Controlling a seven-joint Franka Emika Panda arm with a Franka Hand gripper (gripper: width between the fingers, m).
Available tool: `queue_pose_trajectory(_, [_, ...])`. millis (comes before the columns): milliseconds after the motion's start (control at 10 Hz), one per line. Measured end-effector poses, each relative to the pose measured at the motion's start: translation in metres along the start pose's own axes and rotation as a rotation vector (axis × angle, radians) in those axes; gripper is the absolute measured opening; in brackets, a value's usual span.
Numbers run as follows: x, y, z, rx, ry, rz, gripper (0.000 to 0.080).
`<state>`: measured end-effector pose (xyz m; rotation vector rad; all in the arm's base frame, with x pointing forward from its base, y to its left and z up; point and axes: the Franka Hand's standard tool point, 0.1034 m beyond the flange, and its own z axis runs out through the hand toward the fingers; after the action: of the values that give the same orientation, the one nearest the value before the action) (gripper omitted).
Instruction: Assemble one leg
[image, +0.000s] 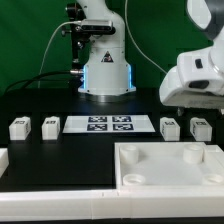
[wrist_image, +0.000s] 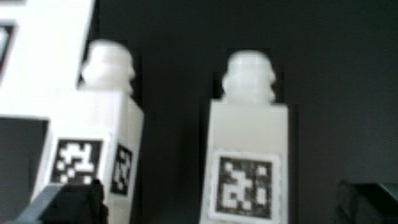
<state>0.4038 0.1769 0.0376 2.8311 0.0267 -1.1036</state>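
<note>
Two legs (wrist_image: 249, 130) crowded the table's (image: 60, 160) edge at the exterior view's right; the gripper (wrist_image: 217, 202), fingers (wrist_image: 63, 205) spread, could grip only one at a time.

4 legs (image: 19, 127) (image: 50, 125) (image: 170, 127) (image: 200, 128), 1 marker board (image: 98, 124), 1 white slab (image: 165, 166) w/ round sockets, 1 arm (image: 105, 70).

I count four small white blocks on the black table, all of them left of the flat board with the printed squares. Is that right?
Not quite. Only two legs lie at the exterior view's left of the marker board; the other two legs lie at its right. All four do sit on the black table. The exterior view shows this.
</note>
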Motion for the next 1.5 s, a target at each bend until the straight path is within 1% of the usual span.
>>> queue_pose_trajectory(100, [0.005, -0.003, -0.002, 0.004, 0.006, -0.002, 0.0649])
queue_pose_trajectory(400, [0.005, -0.005, 0.000, 0.001, 0.004, -0.006, 0.0649])
queue_pose_trajectory(500, [0.004, -0.004, 0.004, -0.005, -0.025, -0.010, 0.0649])
queue_pose_trajectory(600, [0.006, -0.005, 0.008, -0.005, -0.036, -0.018, 0.0649])
queue_pose_trajectory(700, [-0.001, -0.002, 0.014, -0.015, -0.123, -0.021, 0.0649])
queue_pose_trajectory(800, [0.000, -0.001, 0.016, -0.027, -0.199, -0.021, 0.0649])
queue_pose_trajectory(900, [0.004, -0.003, 0.017, -0.033, -0.243, -0.023, 0.0649])
queue_pose_trajectory(1000, [0.007, -0.004, 0.017, -0.029, -0.227, -0.024, 0.0649])
queue_pose_trajectory(1100, [0.005, -0.004, 0.017, -0.030, -0.227, -0.024, 0.0649])
queue_pose_trajectory(1300, [0.006, -0.005, 0.020, -0.031, -0.230, -0.025, 0.0649])
queue_pose_trajectory(1500, [0.010, -0.009, 0.024, -0.030, -0.212, -0.028, 0.0649])
